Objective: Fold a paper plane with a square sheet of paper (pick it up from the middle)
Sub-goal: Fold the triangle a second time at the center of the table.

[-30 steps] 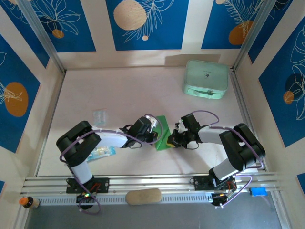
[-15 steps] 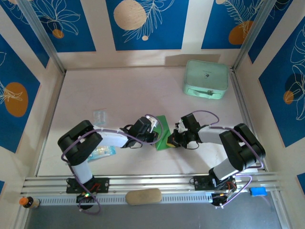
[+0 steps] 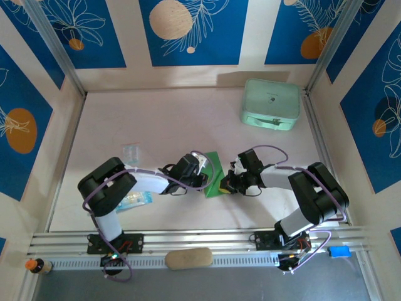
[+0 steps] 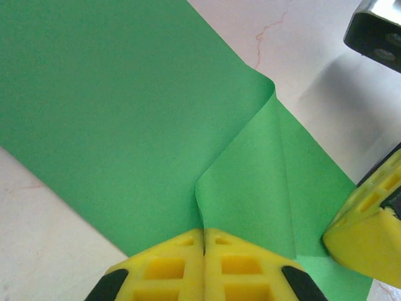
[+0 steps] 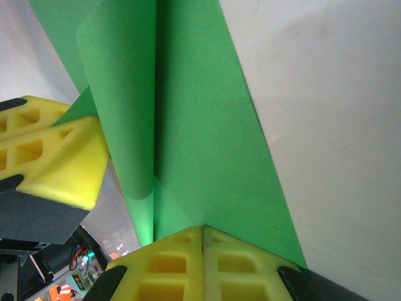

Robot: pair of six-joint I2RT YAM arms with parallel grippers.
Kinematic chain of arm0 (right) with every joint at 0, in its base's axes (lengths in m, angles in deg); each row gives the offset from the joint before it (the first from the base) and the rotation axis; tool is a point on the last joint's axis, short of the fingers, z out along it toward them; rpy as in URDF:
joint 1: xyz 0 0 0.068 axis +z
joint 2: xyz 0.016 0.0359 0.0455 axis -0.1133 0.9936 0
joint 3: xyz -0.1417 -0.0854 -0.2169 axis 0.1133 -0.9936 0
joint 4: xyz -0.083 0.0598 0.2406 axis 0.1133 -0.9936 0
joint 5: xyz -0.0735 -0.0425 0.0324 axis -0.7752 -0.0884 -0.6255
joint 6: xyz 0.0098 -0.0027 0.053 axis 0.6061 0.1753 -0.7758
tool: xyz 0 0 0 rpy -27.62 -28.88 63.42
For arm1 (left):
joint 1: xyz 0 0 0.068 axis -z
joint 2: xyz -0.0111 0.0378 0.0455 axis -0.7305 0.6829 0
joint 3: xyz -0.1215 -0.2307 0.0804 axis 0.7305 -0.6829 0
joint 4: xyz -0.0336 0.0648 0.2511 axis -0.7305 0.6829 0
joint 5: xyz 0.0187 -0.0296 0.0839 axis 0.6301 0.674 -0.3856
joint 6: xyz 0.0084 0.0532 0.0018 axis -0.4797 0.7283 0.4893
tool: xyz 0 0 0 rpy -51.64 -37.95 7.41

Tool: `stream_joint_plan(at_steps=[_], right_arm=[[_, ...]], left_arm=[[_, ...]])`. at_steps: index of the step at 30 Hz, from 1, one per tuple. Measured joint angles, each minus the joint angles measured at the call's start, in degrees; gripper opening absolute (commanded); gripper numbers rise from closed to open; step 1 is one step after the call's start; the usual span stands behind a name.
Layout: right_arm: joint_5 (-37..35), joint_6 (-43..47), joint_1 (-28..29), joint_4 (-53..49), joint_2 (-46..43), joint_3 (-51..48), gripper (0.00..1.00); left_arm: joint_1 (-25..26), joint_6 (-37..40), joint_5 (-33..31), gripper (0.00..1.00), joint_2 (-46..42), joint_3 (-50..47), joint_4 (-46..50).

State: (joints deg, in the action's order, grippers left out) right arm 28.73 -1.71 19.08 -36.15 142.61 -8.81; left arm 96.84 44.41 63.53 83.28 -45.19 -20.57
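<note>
The square sheet of paper (image 3: 215, 169) is bright green and lies partly folded on the pale table between my two arms. In the left wrist view the sheet (image 4: 125, 113) has one flap curled over, and that flap's edge runs into the seam of my left gripper (image 4: 204, 233), which is shut on it. In the right wrist view the sheet (image 5: 207, 132) narrows into my right gripper (image 5: 202, 231), which is shut on its lower corner beside a rolled flap. From above, the left gripper (image 3: 208, 177) and right gripper (image 3: 224, 184) stand close together at the sheet's near end.
A pale mint-green case (image 3: 270, 104) sits at the back right. A small clear packet (image 3: 131, 152) and a blue-printed packet (image 3: 135, 199) lie by the left arm. The rail (image 3: 207, 241) runs along the near edge, and blue patterned walls surround the table.
The left arm's elbow has crept slightly to the right. Both grippers and the sheet stay where they were.
</note>
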Motion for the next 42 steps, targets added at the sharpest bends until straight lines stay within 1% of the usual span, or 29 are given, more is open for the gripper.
stream_joint_plan(at_steps=[8, 12, 15, 19, 29, 37, 42], right_arm=[[-0.1, 0.2, -0.2, 0.0, -0.2, 0.0, 0.0], [-0.4, 0.2, -0.7, -0.1, -2.2, -0.1, 0.0], [0.3, 0.2, -0.7, 0.9, -4.2, -0.1, 0.0], [1.9, 0.2, -0.4, 2.8, -4.2, 0.7, 0.0], [3.5, -0.6, 1.1, 7.1, 1.4, 3.8, 0.0], [4.4, -0.7, 1.3, 8.5, 5.6, 5.3, 0.0], [3.6, -0.4, 1.3, 8.2, 7.8, 5.3, 0.0]], left_arm=[[0.0, -0.7, 0.2, 0.02, 0.1, 0.0, -0.3], [0.0, -1.6, 0.4, 0.01, 0.2, 0.0, -0.6], [0.0, -2.0, 0.4, 0.01, 0.3, -0.1, -0.8], [0.0, -2.4, 0.4, 0.01, 0.4, -0.1, -1.1], [-0.1, -2.9, 0.7, 0.01, 0.5, -0.1, -1.3], [-0.1, -2.9, 0.7, 0.01, 0.5, -0.1, -1.3], [-0.2, -2.9, 0.9, 0.01, 0.5, -0.1, -1.3]])
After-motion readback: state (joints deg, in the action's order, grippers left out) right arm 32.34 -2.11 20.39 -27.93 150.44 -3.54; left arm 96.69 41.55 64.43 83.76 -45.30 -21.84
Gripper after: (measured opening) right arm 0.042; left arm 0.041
